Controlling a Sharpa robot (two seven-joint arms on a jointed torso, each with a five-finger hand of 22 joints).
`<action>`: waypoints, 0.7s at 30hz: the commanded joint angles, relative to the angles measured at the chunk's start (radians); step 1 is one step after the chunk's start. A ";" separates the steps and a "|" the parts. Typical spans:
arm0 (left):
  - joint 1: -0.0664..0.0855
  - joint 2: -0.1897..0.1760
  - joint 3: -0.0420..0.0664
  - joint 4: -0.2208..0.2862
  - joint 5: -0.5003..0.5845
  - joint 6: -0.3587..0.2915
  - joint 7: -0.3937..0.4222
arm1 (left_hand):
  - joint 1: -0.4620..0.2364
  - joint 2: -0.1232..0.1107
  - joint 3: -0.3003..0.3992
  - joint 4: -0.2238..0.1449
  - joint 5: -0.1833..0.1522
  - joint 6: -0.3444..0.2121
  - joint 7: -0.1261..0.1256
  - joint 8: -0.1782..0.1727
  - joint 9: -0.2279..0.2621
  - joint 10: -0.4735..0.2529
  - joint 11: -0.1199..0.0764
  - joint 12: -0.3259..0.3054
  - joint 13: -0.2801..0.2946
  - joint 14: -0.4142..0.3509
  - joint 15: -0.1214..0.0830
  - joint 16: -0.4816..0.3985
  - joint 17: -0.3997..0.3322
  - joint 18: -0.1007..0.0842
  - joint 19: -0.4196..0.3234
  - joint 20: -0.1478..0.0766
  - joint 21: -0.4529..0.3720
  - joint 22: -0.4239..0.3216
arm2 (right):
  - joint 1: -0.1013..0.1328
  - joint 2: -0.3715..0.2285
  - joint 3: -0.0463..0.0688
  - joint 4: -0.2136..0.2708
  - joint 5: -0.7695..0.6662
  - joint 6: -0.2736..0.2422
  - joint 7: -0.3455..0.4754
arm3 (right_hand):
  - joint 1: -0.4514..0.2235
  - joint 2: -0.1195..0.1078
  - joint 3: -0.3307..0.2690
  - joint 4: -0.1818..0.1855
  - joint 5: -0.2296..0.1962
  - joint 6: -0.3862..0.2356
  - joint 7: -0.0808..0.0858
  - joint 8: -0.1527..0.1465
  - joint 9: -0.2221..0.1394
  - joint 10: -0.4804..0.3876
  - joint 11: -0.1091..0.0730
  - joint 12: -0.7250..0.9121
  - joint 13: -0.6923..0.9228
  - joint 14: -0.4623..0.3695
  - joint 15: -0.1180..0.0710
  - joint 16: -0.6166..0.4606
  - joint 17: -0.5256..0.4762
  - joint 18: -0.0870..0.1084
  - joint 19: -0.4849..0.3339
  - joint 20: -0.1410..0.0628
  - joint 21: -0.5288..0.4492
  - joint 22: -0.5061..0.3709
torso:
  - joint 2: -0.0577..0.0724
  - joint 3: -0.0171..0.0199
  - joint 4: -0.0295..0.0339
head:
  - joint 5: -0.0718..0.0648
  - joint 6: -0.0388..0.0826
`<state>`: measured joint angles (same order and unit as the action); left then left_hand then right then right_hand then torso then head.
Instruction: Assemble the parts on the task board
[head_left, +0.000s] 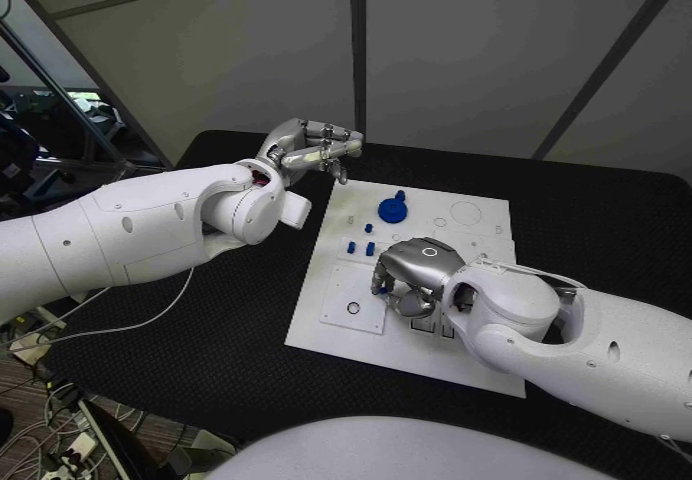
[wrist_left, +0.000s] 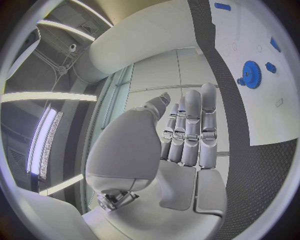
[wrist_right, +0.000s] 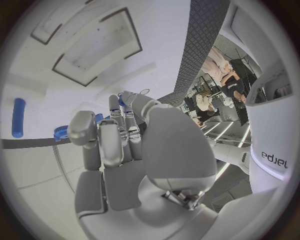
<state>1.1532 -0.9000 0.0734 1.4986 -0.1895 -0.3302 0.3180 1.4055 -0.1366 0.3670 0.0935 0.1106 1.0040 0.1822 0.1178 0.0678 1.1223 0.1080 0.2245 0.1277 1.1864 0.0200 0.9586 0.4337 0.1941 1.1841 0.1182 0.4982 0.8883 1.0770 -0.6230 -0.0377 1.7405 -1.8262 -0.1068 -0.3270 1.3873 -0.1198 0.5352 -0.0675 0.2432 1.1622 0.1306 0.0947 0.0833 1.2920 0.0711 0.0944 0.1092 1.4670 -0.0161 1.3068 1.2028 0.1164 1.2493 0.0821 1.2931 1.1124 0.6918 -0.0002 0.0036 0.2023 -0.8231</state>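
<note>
I've got the task board lying mid-table on the black table, white plate, slightly skewed. My left hand is up off the board, beyond its far left corner, over the black table; in the left wrist view its fingers lie straight and side by side with nothing between them, so it holds nothing. My right hand is above the middle of the board, knuckles up, fingers curled under toward the board surface; from the head view I cannot tell what they close on. The right wrist view shows the right hand's fingers bent in over the plate with a bit of blue at the fingertips, but I cannot tell whether that is pinched or just lying beside them. The blue gear with its upright knob sits on the far part of the board, well apart from the left hand, just beyond the right hand. Several small blue pegs lie on the board just left of the right hand's knuckles. In the right wrist view a blue cylinder lies flat on the plate, apart from the fingers, and a small toothed blue piece sits just beside the leftmost finger.
</note>
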 joint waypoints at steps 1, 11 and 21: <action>0.001 0.001 0.000 0.000 0.001 0.010 0.002 | 0.004 0.009 -0.005 -0.004 0.003 -0.002 0.003 0.000 -0.001 -0.004 -0.001 0.006 0.002 -0.002 0.004 -0.007 -0.001 -0.012 -0.001 0.002 -0.005 -0.001 | 0.002 0.005 0.000 -0.002 -0.010 0.011 -0.010 | 0.004 0.011 -0.006 0.002 0.003 0.003 0.006 -0.001 0.001 0.014 -0.011 0.000 0.001 0.047 -0.004 0.005 0.001 -0.013 -0.002 0.005 0.002 0.000 | 0.001 0.0007 -0.0008 | 0.001 0.001; 0.002 0.001 0.000 0.000 0.001 0.010 0.002 | 0.004 0.009 -0.005 -0.004 0.003 -0.002 0.003 0.000 -0.001 -0.004 -0.001 0.006 0.002 -0.002 0.004 -0.007 -0.001 -0.012 -0.001 0.002 -0.005 -0.001 | 0.002 0.016 0.000 -0.018 -0.008 0.028 -0.010 | 0.002 0.012 -0.006 0.003 0.003 0.002 0.006 -0.002 0.001 0.014 -0.011 0.000 0.001 0.047 -0.004 0.005 0.002 -0.013 -0.002 0.005 0.002 0.000 | 0.000 0.0003 0.0000 | 0.001 -0.002; 0.002 0.001 0.000 0.001 0.001 0.009 0.001 | 0.004 0.010 -0.006 -0.003 0.003 -0.003 0.003 0.000 -0.001 -0.007 -0.001 0.007 0.002 -0.003 0.004 -0.008 -0.002 -0.012 0.000 0.003 -0.007 -0.002 | 0.003 0.022 0.000 -0.024 -0.002 0.046 -0.006 | 0.000 0.013 -0.008 0.004 0.004 0.002 0.006 -0.002 0.001 0.014 -0.011 -0.001 0.002 0.047 -0.004 0.006 0.002 -0.013 -0.002 0.005 0.002 0.001 | 0.000 0.0002 -0.0006 | 0.003 -0.003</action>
<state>1.1532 -0.8996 0.0734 1.4988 -0.1894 -0.3302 0.3172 1.4055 -0.1366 0.3641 0.0907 0.1107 1.0041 0.1821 0.1178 0.0678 1.1223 0.1080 0.2283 0.1277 1.1864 0.0200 0.9526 0.4324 0.1942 1.1841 0.1182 0.4982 0.8868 1.0788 -0.6014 -0.0376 1.7187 -1.8274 -0.0809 -0.3334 1.3911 -0.1164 0.5323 -0.0647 0.2429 1.1620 0.1303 0.0925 0.0835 1.2920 0.0712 0.0906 0.1106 1.4669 -0.0161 1.3068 1.2037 0.1164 1.2493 0.0821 1.2931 1.1122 0.6919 0.0001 0.0032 0.2052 -0.8258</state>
